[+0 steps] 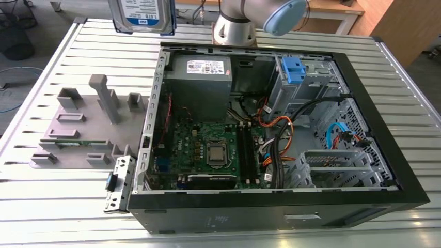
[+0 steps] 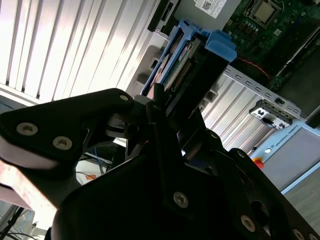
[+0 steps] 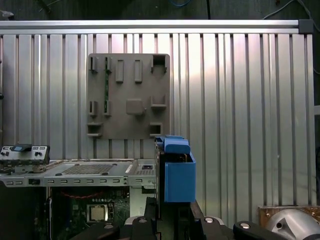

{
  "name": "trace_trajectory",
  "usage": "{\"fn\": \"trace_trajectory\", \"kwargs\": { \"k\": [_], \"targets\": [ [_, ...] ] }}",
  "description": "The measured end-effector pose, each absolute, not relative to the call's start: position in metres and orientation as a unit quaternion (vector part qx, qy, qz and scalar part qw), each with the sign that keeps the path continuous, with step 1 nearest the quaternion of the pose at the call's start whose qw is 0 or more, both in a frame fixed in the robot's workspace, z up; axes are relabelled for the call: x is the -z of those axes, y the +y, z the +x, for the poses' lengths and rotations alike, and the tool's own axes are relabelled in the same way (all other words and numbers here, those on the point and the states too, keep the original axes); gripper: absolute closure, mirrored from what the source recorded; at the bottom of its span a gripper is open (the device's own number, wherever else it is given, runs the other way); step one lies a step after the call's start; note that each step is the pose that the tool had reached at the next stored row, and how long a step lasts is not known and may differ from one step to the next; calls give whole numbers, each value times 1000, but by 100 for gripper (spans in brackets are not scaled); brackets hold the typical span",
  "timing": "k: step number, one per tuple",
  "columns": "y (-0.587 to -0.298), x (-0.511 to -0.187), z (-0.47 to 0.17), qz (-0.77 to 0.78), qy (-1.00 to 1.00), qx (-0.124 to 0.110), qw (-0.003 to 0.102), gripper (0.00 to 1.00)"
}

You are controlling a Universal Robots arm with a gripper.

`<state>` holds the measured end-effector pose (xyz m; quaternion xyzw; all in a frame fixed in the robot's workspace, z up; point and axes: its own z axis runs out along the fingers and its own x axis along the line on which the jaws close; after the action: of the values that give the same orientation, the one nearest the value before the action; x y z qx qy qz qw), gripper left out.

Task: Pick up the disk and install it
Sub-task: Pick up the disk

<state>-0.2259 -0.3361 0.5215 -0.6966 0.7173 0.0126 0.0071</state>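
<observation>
Grey slotted plastic fixture plate (image 1: 72,132) lies on ribbed aluminium table (image 1: 41,206), at exterior view's left. Flat silver-grey disk with blue-white label and blue rail frame (image 1: 142,15) held aloft beside grey robot arm (image 1: 251,18). Black gripper (image 3: 172,209) clamped on disk's end in first wrist view. Open black computer case (image 1: 276,212) at right, disk well clear of it.

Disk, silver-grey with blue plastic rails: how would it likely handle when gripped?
The silver-grey metal disk with blue plastic rails looks rigid, so it probably will not flex. Its metal body suggests it is heavy for its size. Its smooth flat faces could slip.
</observation>
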Motion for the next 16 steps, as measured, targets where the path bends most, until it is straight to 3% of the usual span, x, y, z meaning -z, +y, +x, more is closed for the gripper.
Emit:
{"fn": "trace_trajectory", "kwargs": {
  "k": [16],
  "targets": [
    [-336, -521, -208, -697, 717, -13, 7, 65]
  ]
}}
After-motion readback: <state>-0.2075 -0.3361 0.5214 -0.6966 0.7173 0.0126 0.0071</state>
